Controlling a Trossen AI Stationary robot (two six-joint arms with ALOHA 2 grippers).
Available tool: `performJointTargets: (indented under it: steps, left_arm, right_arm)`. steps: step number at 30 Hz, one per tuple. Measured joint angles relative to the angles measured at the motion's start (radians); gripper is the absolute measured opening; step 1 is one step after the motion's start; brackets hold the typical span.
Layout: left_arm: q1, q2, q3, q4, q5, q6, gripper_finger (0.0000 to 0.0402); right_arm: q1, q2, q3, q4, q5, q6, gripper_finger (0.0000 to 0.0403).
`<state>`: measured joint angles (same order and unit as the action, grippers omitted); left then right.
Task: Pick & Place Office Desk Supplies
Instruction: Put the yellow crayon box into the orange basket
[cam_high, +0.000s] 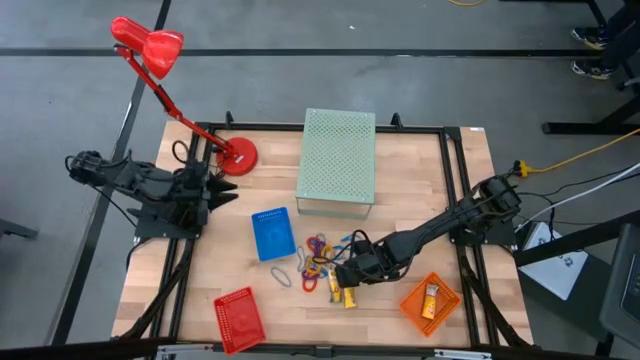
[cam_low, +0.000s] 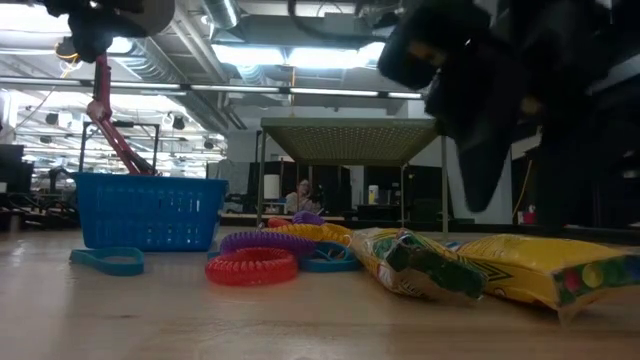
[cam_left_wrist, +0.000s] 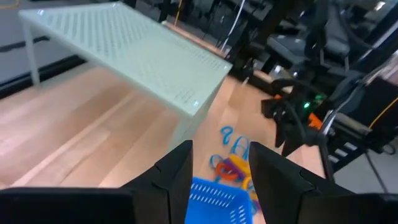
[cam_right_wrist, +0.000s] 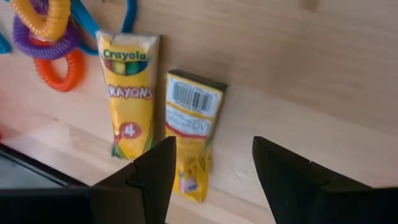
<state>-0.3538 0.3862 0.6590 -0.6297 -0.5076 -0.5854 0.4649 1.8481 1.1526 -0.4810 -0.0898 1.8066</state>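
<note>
- Right wrist view alone makes the two yellow crayon packs readable: one flat pack (cam_right_wrist: 129, 93) lies face up with "Crayola" on a green band, "CRAYONS" and a "4" below it; the second pack (cam_right_wrist: 191, 132) lies back up, showing a barcode (its smaller print is too fine to read).
- Both packs lie side by side on the pale wooden table (cam_right_wrist: 323, 74), nearly touching, long axes roughly parallel; in the high view they sit near the front edge, right of centre, pointing near-to-far (cam_high: 343, 293).
- Right gripper (cam_right_wrist: 211, 163) hovers over the near ends of the packs, its fingers (cam_right_wrist: 152, 171) partly open and holding nothing.
- A heap of coiled loops, purple (cam_right_wrist: 46, 46), orange-red (cam_right_wrist: 62, 71), yellow and blue, lies just beside the packs, to their left in the high view (cam_high: 318, 252).
- Low view adds what the others lack: a red coil (cam_low: 252, 266) and a purple one stacked near, a flat pale blue loop (cam_low: 108, 260) lying apart by the blue mesh basket (cam_low: 150, 210), and a person seated far off in the room.
- High view shows an orange mesh basket (cam_high: 430, 301) at the near right with a yellow piece inside, a red mesh basket (cam_high: 238, 319) at the near left, the large pale green perforated box (cam_high: 338, 160) at the far centre, and a red desk lamp (cam_high: 165, 70).
- Left gripper (cam_left_wrist: 217, 163) waits at the table's left side, fingers apart and empty (aimed toward the loops).
</note>
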Motion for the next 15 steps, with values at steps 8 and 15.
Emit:
performJointTargets:
  steps: [8, 15]
  left_arm:
    - [0.0, -0.035, 0.0, -0.023, 0.003, -0.007, 0.0152]
    - [0.0, -0.037, 0.0, -0.064, 0.027, -0.04, 0.0152]
  right_arm:
    - [-0.019, 0.084, 0.0, 0.129, -0.053, 0.007, 0.0214]
    - [-0.023, 0.103, 0.003, 0.115, -0.087, 0.018, 0.0183]
